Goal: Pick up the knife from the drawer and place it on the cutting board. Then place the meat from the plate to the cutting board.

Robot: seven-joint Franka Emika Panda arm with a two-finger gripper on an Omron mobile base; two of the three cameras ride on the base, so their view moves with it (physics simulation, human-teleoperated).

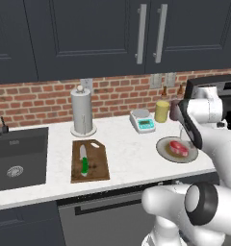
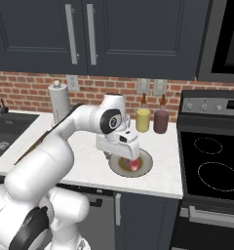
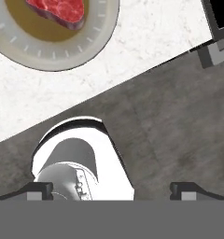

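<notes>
Two dark finger tips of the gripper (image 3: 111, 189) sit far apart at the bottom of the hand view, with nothing between them. From the right base view the hand hangs just over the plate (image 2: 146, 163), though the arm hides much of it, so I cannot be sure how close it is. On the plate lies the meat (image 1: 179, 147), red with a pale edge. Well to the left of the plate, the knife (image 1: 84, 161) rests on the cutting board (image 1: 100, 163), its green handle toward the counter's front edge. Behind the plate stand a yellow jar (image 1: 161, 111) and a small scale (image 1: 143, 120).
</notes>
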